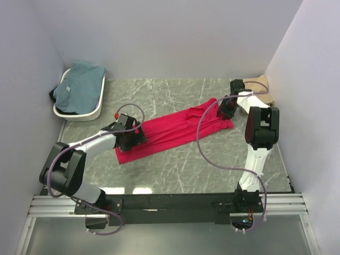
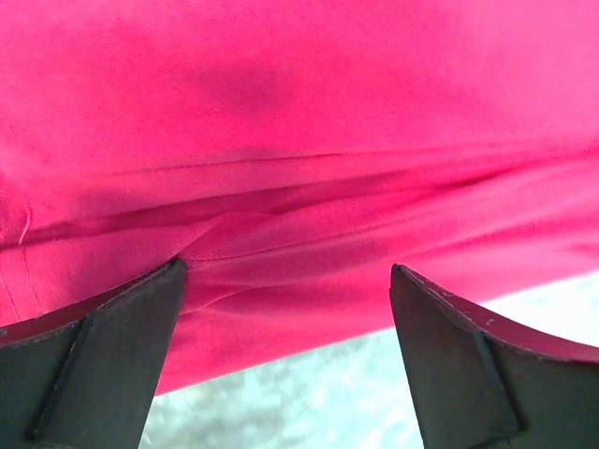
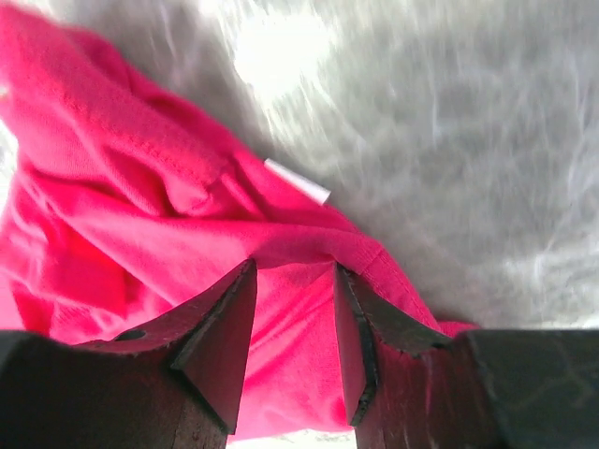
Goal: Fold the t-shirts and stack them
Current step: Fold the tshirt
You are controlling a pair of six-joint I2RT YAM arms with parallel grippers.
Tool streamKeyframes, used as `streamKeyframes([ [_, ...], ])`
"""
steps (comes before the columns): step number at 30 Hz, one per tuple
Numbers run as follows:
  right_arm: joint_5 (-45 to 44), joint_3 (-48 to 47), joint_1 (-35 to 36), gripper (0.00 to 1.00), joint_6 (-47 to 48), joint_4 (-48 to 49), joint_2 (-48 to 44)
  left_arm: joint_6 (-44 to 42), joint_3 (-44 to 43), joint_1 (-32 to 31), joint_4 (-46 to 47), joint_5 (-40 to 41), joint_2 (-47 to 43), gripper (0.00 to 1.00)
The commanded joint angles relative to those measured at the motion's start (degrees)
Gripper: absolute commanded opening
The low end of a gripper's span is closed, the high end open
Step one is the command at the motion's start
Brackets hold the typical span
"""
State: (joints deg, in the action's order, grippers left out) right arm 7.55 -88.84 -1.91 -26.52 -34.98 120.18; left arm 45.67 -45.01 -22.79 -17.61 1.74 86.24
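Note:
The crimson red t-shirt (image 1: 175, 133) lies as a long folded strip slanting across the table. My left gripper (image 1: 131, 137) is low over its near-left end; in the left wrist view the gripper (image 2: 285, 267) is wide open with the red cloth (image 2: 299, 140) and its edge between the fingertips. My right gripper (image 1: 226, 109) is at the far-right collar end; in the right wrist view the gripper (image 3: 292, 267) has its jaws narrowed but apart, with red cloth (image 3: 140, 215) between them. The tan t-shirt (image 1: 263, 87) lies at the back right. The teal t-shirt (image 1: 79, 85) is in the basket.
A white oval basket (image 1: 87, 112) stands at the back left against the wall. Walls close the table on the left, back and right. A white label (image 3: 298, 181) shows by the red collar. The black frame rail (image 1: 170, 204) runs along the near edge.

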Motion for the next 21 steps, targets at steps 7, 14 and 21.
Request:
streamKeyframes([
  [7, 3.87, -25.31, -0.55, 0.48, 1.91, -7.99, 12.44, 15.05, 10.91, -12.97, -17.89, -4.12, -12.91, 0.99],
  [14, 8.27, -15.79, -0.28, 0.53, 2.18, 8.41, -1.13, 13.5, 0.74, -17.12, -23.26, 5.01, -23.83, 0.99],
  [21, 5.2, 0.31, -0.37, 0.56, 1.74, 10.99, -19.35, -3.81, -24.54, -15.01, -19.23, 10.92, -11.38, 0.99],
])
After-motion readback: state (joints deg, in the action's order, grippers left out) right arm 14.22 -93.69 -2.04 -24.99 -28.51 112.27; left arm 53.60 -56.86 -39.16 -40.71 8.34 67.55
